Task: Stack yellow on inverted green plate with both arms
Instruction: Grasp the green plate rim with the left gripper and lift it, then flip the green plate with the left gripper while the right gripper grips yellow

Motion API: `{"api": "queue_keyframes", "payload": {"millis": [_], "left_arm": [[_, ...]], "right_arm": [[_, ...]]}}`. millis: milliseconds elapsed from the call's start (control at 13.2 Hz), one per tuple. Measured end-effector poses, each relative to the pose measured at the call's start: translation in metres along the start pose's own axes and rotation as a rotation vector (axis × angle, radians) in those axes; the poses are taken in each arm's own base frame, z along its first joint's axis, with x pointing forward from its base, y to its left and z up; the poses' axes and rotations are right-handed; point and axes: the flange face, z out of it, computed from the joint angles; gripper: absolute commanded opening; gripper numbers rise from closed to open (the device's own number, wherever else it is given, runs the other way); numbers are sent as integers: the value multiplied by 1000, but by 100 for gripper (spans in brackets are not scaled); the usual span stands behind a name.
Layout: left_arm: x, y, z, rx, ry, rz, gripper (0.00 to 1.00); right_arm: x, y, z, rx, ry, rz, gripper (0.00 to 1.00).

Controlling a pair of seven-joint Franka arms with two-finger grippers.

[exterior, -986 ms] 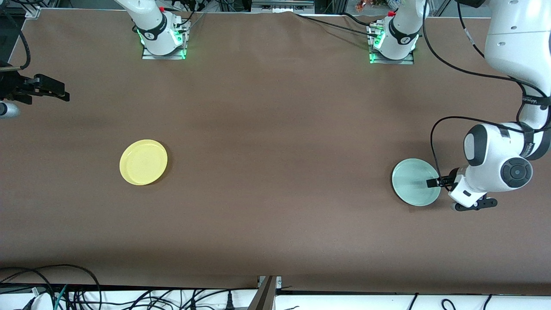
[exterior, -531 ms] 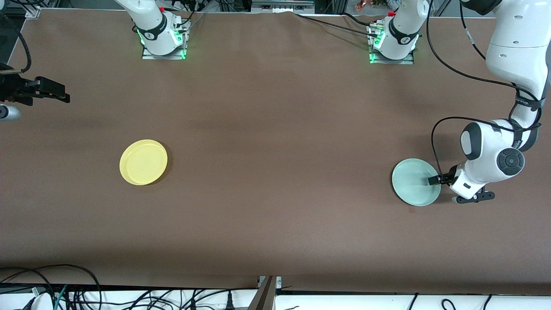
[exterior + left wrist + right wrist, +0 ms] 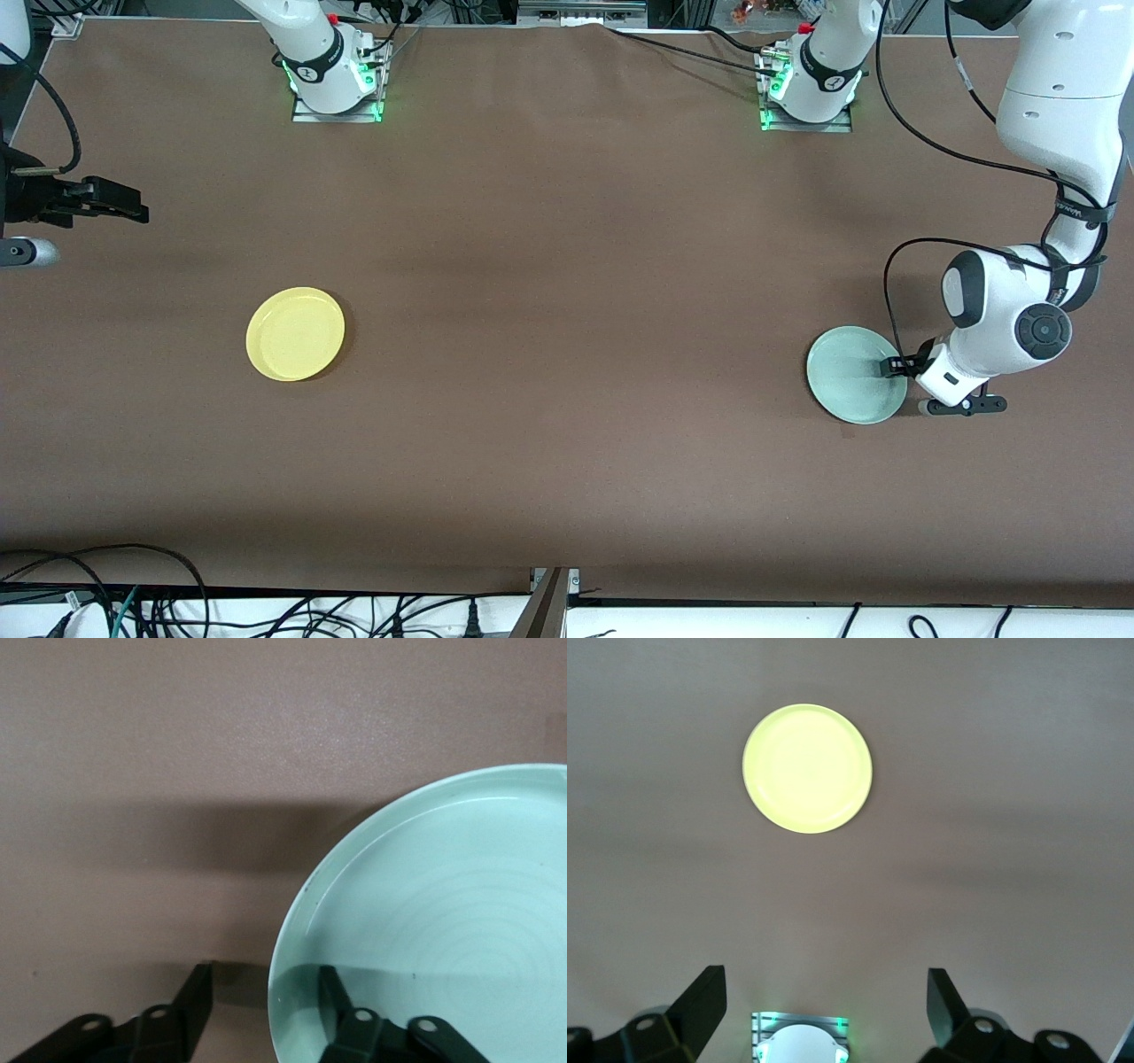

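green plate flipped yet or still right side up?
Right side up: the green plate shows its concave inside and raised rim, lying flat. The left hand straddles its rim.

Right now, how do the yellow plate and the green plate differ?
The yellow plate lies toward the right arm's end of the table; the green plate lies toward the left arm's end. The yellow plate lies untouched, the right hand open and well clear of it; the left hand has a finger on either side of the green plate's rim. Both are round, rim up and similar in size.

Brown table (image 3: 567,354): yellow plate (image 3: 295,333), green plate (image 3: 850,377)
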Motion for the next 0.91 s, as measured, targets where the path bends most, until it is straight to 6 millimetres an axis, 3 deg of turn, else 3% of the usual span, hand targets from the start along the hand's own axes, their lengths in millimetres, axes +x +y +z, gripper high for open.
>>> {"api": "queue_keyframes", "payload": {"millis": [379,531,759,910], "left_arm": [[1,5,-14,-1,-14,18,0],[4,11,-25,-3,-37,28,0],[18,43,-68,10,-107,73,0],[28,78,-107,26,-139,100,0]], "right_arm": [[13,2,19,-10,-36,2,100],[23,13,33,-9,-43,18,100],[43,39,61,-6,-43,56,100],[57,51,84,-5,-48,71,100]]}}
